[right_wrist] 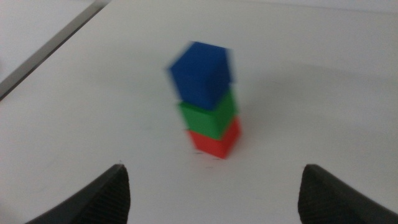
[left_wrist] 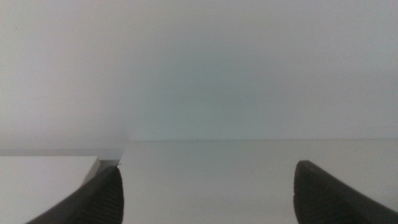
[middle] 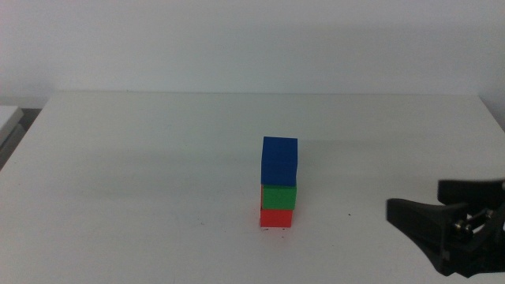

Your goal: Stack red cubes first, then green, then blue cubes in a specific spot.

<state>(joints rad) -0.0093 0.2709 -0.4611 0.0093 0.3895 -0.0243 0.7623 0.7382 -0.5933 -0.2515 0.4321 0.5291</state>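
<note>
A stack of three cubes stands near the middle of the white table (middle: 158, 173): the red cube (middle: 276, 218) at the bottom, the green cube (middle: 279, 196) on it, the blue cube (middle: 279, 160) on top. The right wrist view shows the same stack, slightly blurred: red cube (right_wrist: 216, 141), green cube (right_wrist: 210, 114), blue cube (right_wrist: 201, 73). My right gripper (middle: 414, 225) hovers at the lower right, well clear of the stack, open and empty (right_wrist: 211, 193). My left gripper (left_wrist: 208, 193) is open, empty, out of the middle view. The specific spot lies hidden under the stack.
The table's far edge meets a plain white wall. A pale raised slab (left_wrist: 43, 180) lies beside the left gripper, and a light object (middle: 9, 118) sits at the table's far left edge.
</note>
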